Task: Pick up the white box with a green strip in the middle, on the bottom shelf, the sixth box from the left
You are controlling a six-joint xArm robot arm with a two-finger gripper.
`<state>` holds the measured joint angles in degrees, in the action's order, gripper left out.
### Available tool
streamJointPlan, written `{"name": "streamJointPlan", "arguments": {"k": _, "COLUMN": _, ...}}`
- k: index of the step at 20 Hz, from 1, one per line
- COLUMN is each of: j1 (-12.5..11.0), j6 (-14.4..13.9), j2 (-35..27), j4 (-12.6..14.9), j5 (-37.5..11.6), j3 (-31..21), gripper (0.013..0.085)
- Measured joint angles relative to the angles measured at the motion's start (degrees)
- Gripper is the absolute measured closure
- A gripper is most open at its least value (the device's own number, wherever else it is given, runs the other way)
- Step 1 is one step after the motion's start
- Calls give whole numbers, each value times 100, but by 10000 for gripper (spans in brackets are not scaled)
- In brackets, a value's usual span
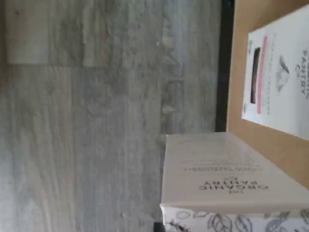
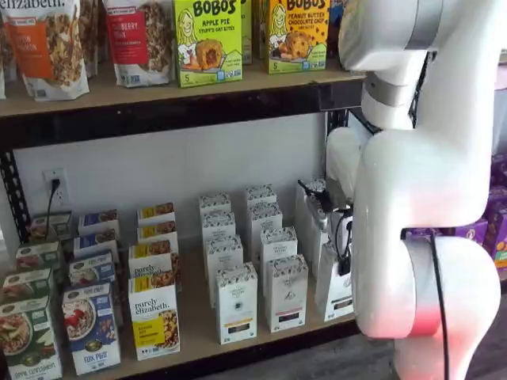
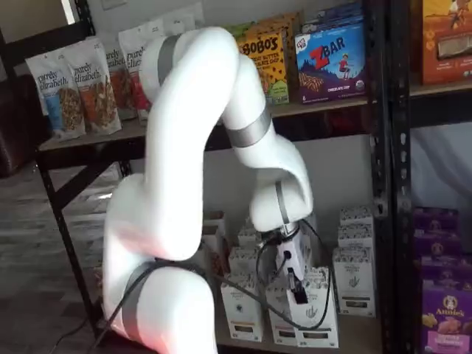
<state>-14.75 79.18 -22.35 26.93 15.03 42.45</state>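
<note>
The white box (image 2: pixel 333 291) is at my gripper, at the front edge of the bottom shelf (image 2: pixel 198 348), at the right end of the white cartons. It has a patterned top and a dark band low on its front. It also shows in a shelf view (image 3: pixel 318 316). The wrist view shows it very close (image 1: pixel 231 169), with "Organic Pantry" lettering on its side. My gripper (image 2: pixel 342 265) is at the upper part of the box. It also shows in a shelf view (image 3: pixel 295 286). Only black finger parts show, side-on, so I cannot tell whether it is open or shut.
More white cartons (image 2: pixel 236 302) stand in rows to the left, then Purely Elizabeth boxes (image 2: pixel 154 321). A pink-banded white carton (image 1: pixel 280 72) stands on the shelf board (image 1: pixel 241 72). Bobo's boxes (image 2: pixel 207 39) fill the tier above. Purple boxes (image 3: pixel 446 310) are to the right. Grey floor (image 1: pixel 96 121) lies below.
</note>
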Motion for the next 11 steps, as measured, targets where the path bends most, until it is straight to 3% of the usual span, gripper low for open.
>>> {"name": "streamJointPlan", "arguments": {"k": 5, "j1": 178, "j6": 113, "j2": 1243, "j4": -248, "j5": 390, "j3": -812, "gripper": 450}}
{"name": "streamJointPlan", "arguments": {"k": 8, "j1": 360, "j6": 88, "j2": 1942, "j4": -343, "j5": 976, "j3": -1102, "gripper": 450}}
{"name": "streamJointPlan", "arguments": {"k": 11, "j1": 521, "j6": 278, "j2": 2405, "j4": -684, "j5": 1445, "j3": -1239, "gripper": 450}}
